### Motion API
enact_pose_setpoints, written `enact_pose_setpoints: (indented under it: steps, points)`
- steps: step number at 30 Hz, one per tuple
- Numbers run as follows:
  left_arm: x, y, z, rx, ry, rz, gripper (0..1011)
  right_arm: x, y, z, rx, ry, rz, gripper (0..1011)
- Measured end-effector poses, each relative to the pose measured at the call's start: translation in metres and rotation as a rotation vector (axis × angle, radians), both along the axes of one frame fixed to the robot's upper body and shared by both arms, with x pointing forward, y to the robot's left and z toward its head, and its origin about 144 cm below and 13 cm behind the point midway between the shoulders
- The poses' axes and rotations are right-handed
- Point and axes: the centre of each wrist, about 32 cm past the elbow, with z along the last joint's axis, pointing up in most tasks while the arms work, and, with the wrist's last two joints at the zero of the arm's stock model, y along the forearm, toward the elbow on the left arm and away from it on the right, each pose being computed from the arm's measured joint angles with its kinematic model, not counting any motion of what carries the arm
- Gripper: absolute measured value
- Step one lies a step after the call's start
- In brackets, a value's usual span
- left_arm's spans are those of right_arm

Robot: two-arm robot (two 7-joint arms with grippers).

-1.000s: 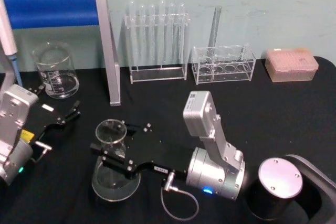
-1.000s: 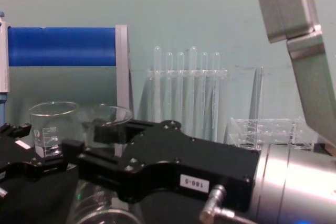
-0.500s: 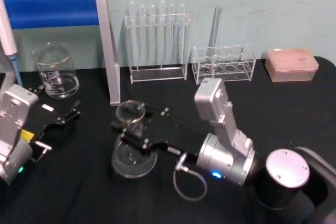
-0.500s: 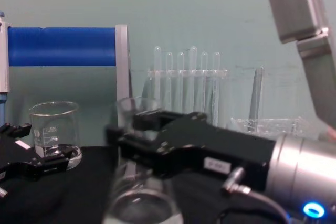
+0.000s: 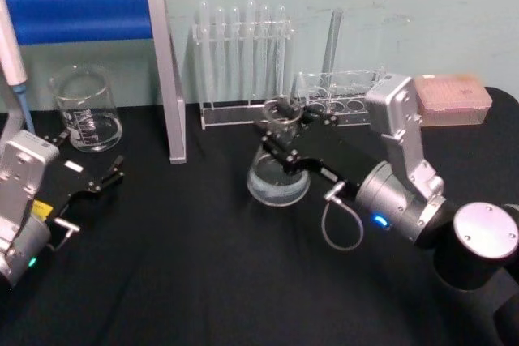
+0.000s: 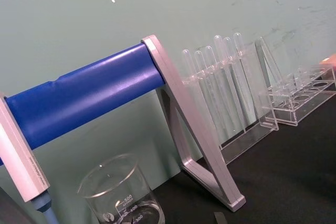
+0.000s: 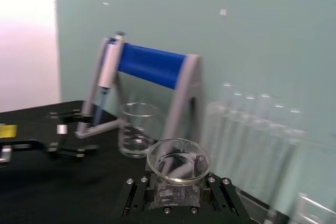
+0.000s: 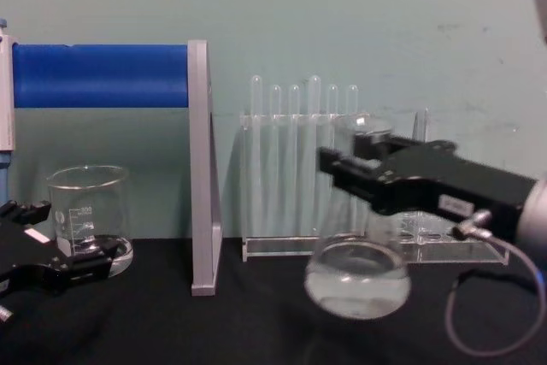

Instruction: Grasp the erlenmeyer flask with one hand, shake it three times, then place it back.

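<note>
Currently the right gripper [image 5: 284, 126] is clamped on the neck of the erlenmeyer flask [image 5: 278, 184], one black finger on each side of the glass just below the flared rim. The right arm comes up from the near right corner of the worktop [image 5: 203, 281] and stretches diagonally toward the middle of the far edge. Its silver wrist [image 5: 399, 198] lies low and nearly level, with a blue light glowing on the near side and a grey block standing above it. The fingers point leftward and away from the robot. In the chest view the gripper body runs almost horizontally, sloping a little upward toward its tips.

The flask stands roughly upright, toward the far edge at about mid-width, just in front of the test tube rack [image 5: 243, 79]. A little clear liquid sits in its wide base. Whether the base touches the worktop or hangs just above it, I cannot tell.

The left gripper [image 5: 93, 196] is parked by the left edge, low over the worktop, with its fingers spread apart and nothing between them. A glass beaker [image 5: 85, 111] stands just beyond it, beside the blue-barred pipette stand [image 5: 81, 14].
</note>
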Motion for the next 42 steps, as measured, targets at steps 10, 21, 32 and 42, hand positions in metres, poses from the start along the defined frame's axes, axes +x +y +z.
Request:
enact_pose_setpoints:
  steps: [10,21,32,42]
  points:
    - [0.0,0.0,0.0,0.0,0.0,0.0,1001,0.008,-0.028,0.003,0.009,-0.02,-0.15,456]
    - [0.0,0.0,0.0,0.0,0.0,0.0,1001,0.01,-0.044,0.004,0.012,-0.024,-0.231,456]
    - [0.0,0.0,0.0,0.0,0.0,0.0,1001,0.008,-0.033,0.003,0.024,-0.011,-0.176,456]
    - [0.0,0.0,0.0,0.0,0.0,0.0,1001,-0.001,0.0,0.002,0.051,0.018,-0.018,456]
